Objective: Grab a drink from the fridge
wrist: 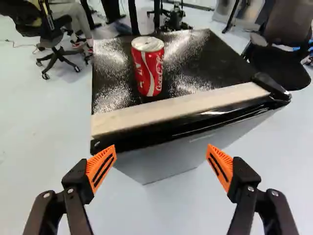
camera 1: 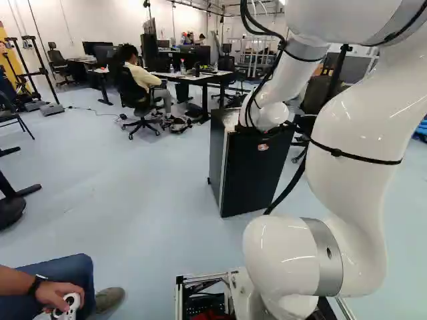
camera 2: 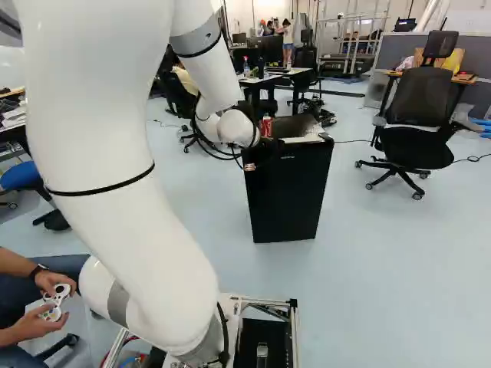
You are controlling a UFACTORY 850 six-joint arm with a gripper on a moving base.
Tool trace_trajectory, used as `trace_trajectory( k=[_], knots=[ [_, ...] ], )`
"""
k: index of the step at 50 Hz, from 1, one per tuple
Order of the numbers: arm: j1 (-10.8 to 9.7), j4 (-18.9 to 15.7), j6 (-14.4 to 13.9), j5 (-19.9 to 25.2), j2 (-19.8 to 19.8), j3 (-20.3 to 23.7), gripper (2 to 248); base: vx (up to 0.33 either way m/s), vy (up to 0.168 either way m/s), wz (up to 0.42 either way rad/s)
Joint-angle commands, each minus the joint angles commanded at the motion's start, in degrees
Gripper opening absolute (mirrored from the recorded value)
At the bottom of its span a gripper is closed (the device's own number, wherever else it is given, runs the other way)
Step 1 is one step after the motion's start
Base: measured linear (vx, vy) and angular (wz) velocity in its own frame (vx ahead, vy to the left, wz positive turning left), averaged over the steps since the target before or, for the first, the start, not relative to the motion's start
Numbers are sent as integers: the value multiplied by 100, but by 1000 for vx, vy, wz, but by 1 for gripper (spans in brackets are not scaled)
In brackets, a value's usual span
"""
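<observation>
Red soda can (wrist: 149, 68)'s standing on top of the mini fridge (wrist: 210, 61), gripper (wrist: 161, 152) spread wide and empty, and imo it'll be lightish, slick and easy to dent, so squeeze gently around the middle.

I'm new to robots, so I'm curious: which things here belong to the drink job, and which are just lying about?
For the job:
- black fridge
- red can on top, probably the drink
- open gripper

Just about:
- black office chair
- desk beyond the fridge
</observation>
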Motion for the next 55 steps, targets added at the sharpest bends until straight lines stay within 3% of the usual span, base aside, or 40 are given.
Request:
trace_trajectory(
  k=[21, 55],
  knots=[
    [50, 0, 0, 1087, -167, -188, 247, 0, 0, 0],
    [276, 0, 0, 1633, -884, -937, 247, 0, 0, 0]
  ],
)
